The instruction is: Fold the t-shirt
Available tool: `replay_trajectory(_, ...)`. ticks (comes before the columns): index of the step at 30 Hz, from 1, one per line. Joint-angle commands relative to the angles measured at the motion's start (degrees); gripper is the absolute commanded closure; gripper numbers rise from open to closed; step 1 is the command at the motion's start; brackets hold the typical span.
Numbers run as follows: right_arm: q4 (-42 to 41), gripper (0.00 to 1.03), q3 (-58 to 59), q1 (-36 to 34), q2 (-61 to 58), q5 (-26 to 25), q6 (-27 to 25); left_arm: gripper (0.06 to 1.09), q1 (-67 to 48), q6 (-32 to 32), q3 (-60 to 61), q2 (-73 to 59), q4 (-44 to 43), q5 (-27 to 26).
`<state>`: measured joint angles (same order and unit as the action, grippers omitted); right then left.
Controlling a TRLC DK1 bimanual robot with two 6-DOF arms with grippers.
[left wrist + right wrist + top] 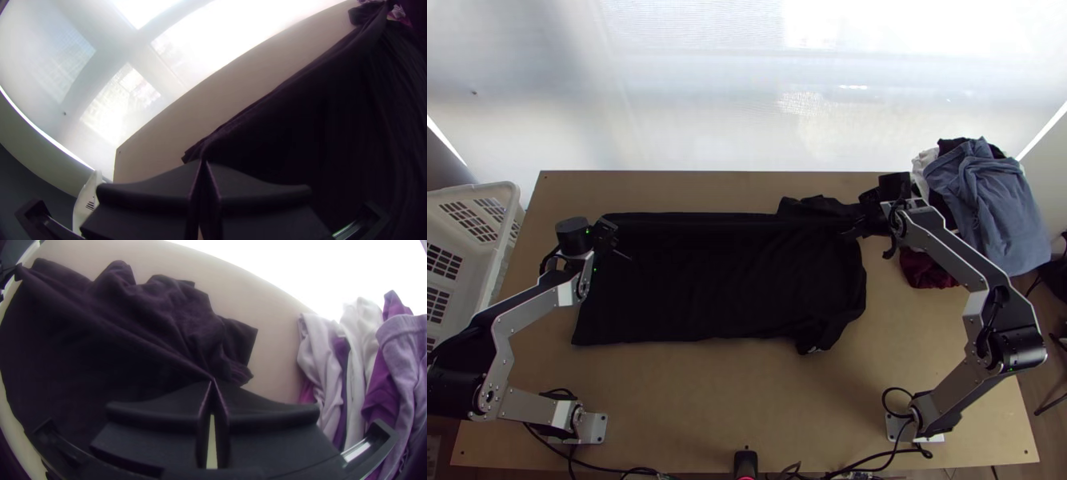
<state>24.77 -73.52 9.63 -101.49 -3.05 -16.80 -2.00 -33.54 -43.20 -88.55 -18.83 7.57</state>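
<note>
The shirt (pixel 723 280) lies with its long axis running sideways between the two hands, and the coming move turns on its far long edge: the left hand (pixel 203 162) is at that edge's left end, the right hand (pixel 212 381) near its right end, by the shoulder. The bulk of the shirt lies on the arms' side of this line, so a lengthwise fold would seem to call for both hands to carry the edge together toward the shirt's near side. Both hands are clenched on cloth, the left on a corner, the right on a crease drawn up to its fingertips; neither looks nearer to its part of the work. The shirt is black, spread broad and mostly smooth, with a ridge between the grips. Its far sleeve (pixel 811 206) is rumpled beyond the ridge, and its near sleeve (pixel 817 336) juts out at the right end. That loose far cloth could bunch under the fold if the hands move unevenly. Beneath the shirt is the light surface (pixel 747 400); to its right is a pile (pixel 987 200) of other clothes, to its left a white basket (pixel 475 190).
</note>
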Motion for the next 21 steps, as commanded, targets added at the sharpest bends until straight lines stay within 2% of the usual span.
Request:
replay_trajectory(1,1.07,1.00,5.49,-0.93,3.67,0.68,-0.25,0.99,3.23,-2.06,2.42,1.19,0.90,-1.33)
replay_trajectory(9,2.38,1.00,10.23,2.33,3.76,1.82,-1.48,0.99,0.95,-2.50,3.83,1.01,3.27,-1.68)
replay_trajectory(13,2.47,1.00,11.29,3.20,2.44,1.73,-1.48,0.99,-0.46,-2.50,4.09,0.84,7.32,-1.68)
replay_trajectory(21,2.65,1.00,13.57,3.12,2.00,1.73,-1.66,0.97,0.07,-2.85,5.58,2.42,8.99,-1.68)
